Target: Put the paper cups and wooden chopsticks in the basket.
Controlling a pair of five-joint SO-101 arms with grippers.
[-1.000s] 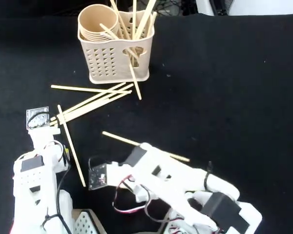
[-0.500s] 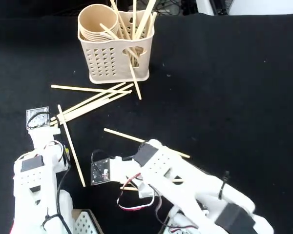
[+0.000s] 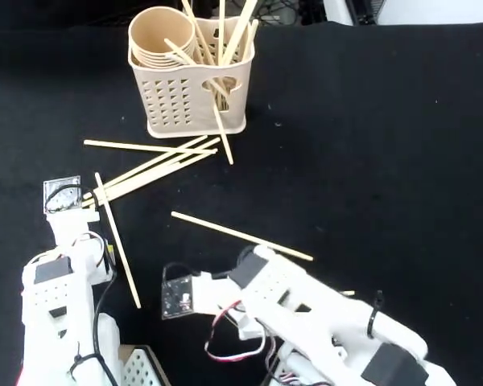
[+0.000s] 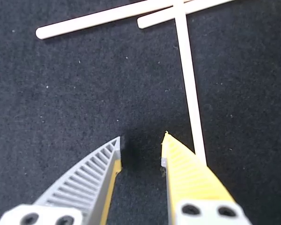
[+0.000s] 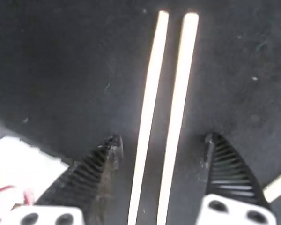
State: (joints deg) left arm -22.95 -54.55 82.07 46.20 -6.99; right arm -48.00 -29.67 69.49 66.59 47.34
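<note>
Where the black cloth-covered surface spreads across the high view, two white jointed arms sit along its near edge, the left arm at one corner and the right arm lying low beside it. At the far edge stands a beige perforated plastic basket, upright. A nested stack of tan paper cups fills one side of it, and several pale wooden chopsticks lean out of the other side, one poking through a hole in its front wall.

More chopsticks lie loose on the surface. A fanned bundle rests between the basket and the left arm, a single long stick crosses the bundle's end and runs back alongside that arm, and another stick lies slanted just ahead of the right arm.

The left gripper hangs over bare cloth with its fingers apart and holding nothing; a stick passes just beside the yellow one. The right gripper has its fingers spread wide, and a parallel pair of chopsticks lies between them, untouched by either.
</note>
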